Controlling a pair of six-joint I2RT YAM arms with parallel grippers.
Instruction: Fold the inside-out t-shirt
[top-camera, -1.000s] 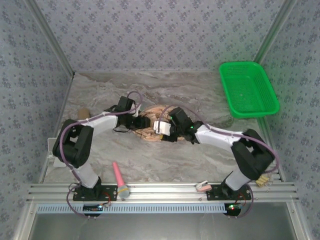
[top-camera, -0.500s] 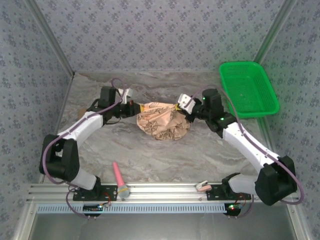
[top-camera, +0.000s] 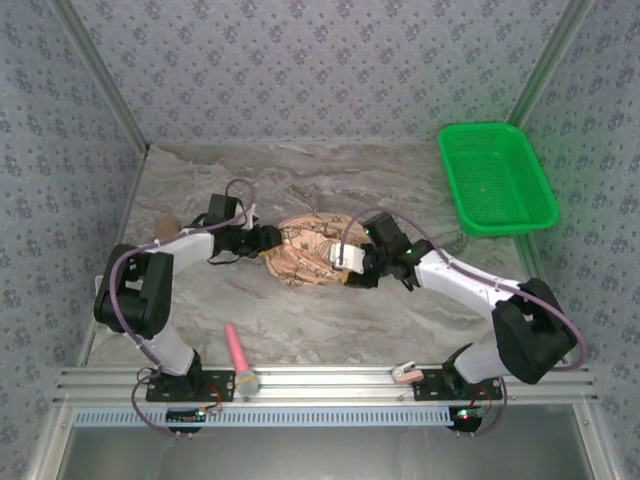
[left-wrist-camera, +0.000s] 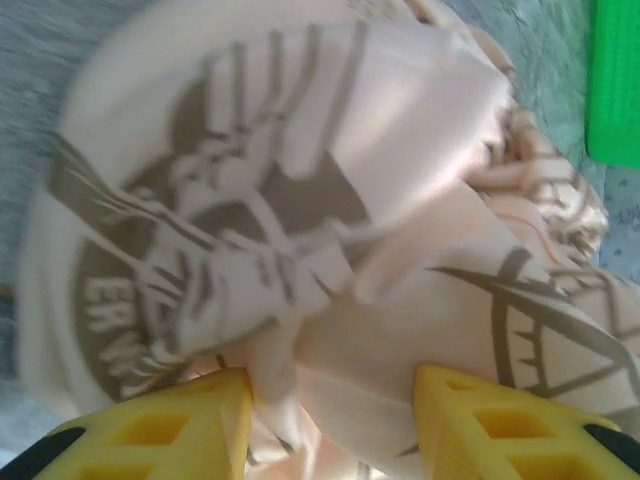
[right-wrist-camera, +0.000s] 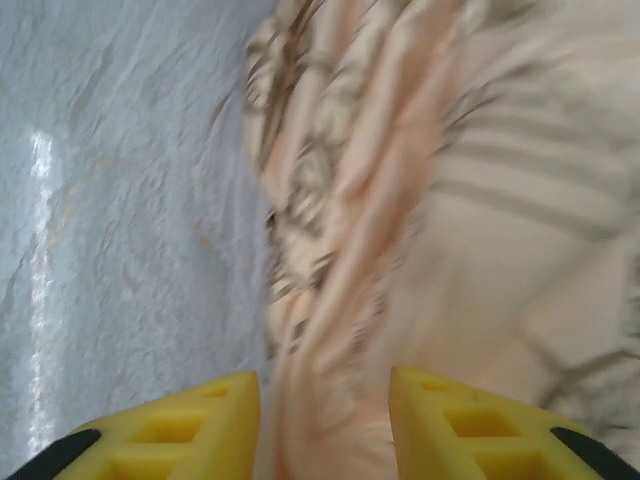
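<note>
The inside-out t-shirt (top-camera: 312, 250) lies bunched in a peach heap with dark prints at the middle of the table. My left gripper (top-camera: 268, 240) is at the heap's left edge and my right gripper (top-camera: 343, 270) at its right front edge. In the left wrist view the yellow fingers (left-wrist-camera: 180, 425) of the left gripper (left-wrist-camera: 333, 405) stand apart, with folds of the printed t-shirt (left-wrist-camera: 300, 190) lying between them. The right wrist view is blurred. There the right gripper (right-wrist-camera: 325, 410) also has its fingers apart, astride a ridge of the t-shirt (right-wrist-camera: 480, 200).
A green plastic basket (top-camera: 497, 178) stands at the back right, its corner also in the left wrist view (left-wrist-camera: 615, 80). A pink-handled tool (top-camera: 240, 358) and a small pale clip (top-camera: 404, 372) lie near the front rail. A brown object (top-camera: 165, 228) sits at the left wall.
Half a second ago both grippers held the t-shirt stretched between them farther back. Both have since come nearer, the cloth has dropped back into a heap, and the jaws have opened.
</note>
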